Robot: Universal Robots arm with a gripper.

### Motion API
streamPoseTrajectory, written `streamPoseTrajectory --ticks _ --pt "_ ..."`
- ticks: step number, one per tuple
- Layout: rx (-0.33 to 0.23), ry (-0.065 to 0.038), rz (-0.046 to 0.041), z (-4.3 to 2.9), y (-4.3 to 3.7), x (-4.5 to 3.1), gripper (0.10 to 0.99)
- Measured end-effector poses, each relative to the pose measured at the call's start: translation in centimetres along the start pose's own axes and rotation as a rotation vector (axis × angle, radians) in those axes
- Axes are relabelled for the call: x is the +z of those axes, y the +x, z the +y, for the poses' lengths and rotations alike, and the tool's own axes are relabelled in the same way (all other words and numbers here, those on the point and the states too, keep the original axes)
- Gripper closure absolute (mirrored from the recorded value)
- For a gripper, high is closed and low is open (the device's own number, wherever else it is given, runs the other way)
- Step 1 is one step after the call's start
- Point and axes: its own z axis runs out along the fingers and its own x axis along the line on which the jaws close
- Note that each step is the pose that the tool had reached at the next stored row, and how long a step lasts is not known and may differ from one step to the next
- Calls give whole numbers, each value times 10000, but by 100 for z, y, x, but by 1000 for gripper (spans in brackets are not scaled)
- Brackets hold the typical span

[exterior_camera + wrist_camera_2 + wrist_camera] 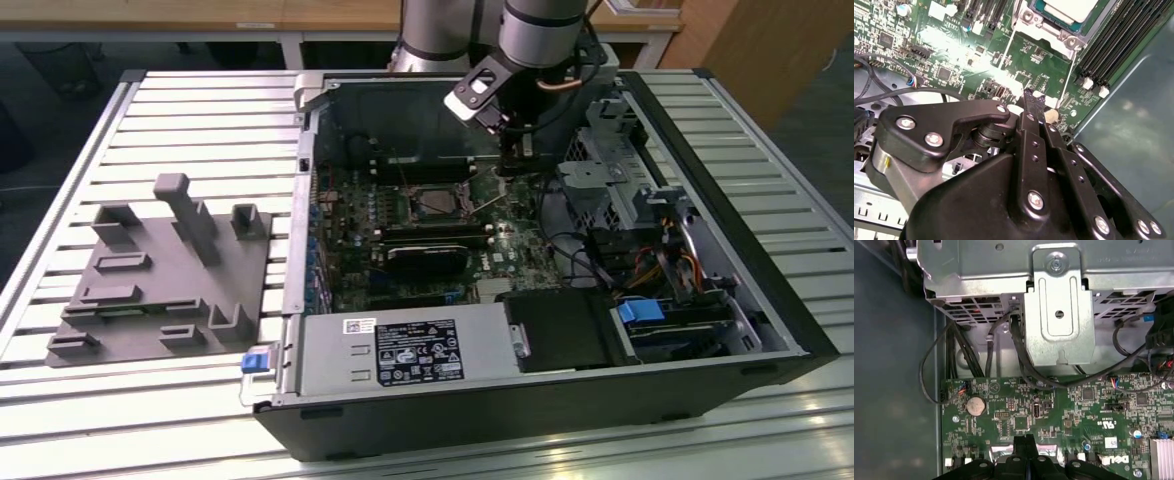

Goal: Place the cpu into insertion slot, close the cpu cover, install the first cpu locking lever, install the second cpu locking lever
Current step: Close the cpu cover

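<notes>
The worktop (174,110) is pale grey-white, striped by parallel slats. The moulded fixture (160,280) on it is plain mid-grey. The computer case (534,410) is black, its power supply (340,350) silver with a black-and-white label, beside a blue clip (254,361). The motherboard (1064,410) is green, speckled with small black and silver parts; its coin battery (975,405) is silver. The cpu (1070,7) has a pale silver face, the insertion slot (1051,32) a silver rim. The memory slots (1119,35) are black with white end tabs. The gripper (1034,100) is matt black with silver screws.
</notes>
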Motion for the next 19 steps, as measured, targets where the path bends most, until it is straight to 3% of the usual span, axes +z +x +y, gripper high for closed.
streamPoseTrajectory --ticks 19 --pt "6 -1 1 141 22 53 980"
